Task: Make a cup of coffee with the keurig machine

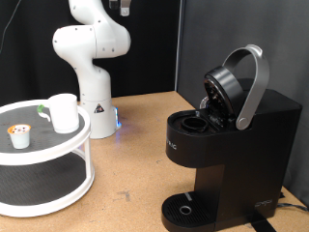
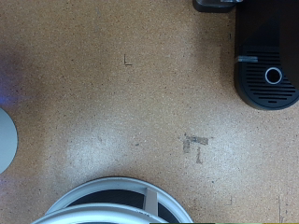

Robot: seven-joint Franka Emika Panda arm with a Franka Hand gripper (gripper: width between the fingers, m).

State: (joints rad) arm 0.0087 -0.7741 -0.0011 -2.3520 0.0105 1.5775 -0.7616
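Observation:
The cup [image 1: 64,112], white with a pale green handle, stands upright on the top tier of a white round stand [image 1: 48,153] at the exterior view's left. A small white pod [image 1: 19,134] with an orange-speckled top sits beside it on the same tier. The keurig machine [image 1: 227,145] stands at the exterior view's right with its brew head tilted open and the grey lid handle [image 1: 253,87] raised. Its drip tray [image 1: 183,210] holds nothing. Only a bit of my gripper [image 1: 122,6] shows at the top edge, high above the table. No fingers show in the wrist view.
The wrist view looks straight down on the brown table, with the keurig machine [image 2: 266,56] and its round drip tray [image 2: 273,76] at one edge and the stand's rim [image 2: 121,201] at another. The white arm base [image 1: 92,97] stands behind the stand.

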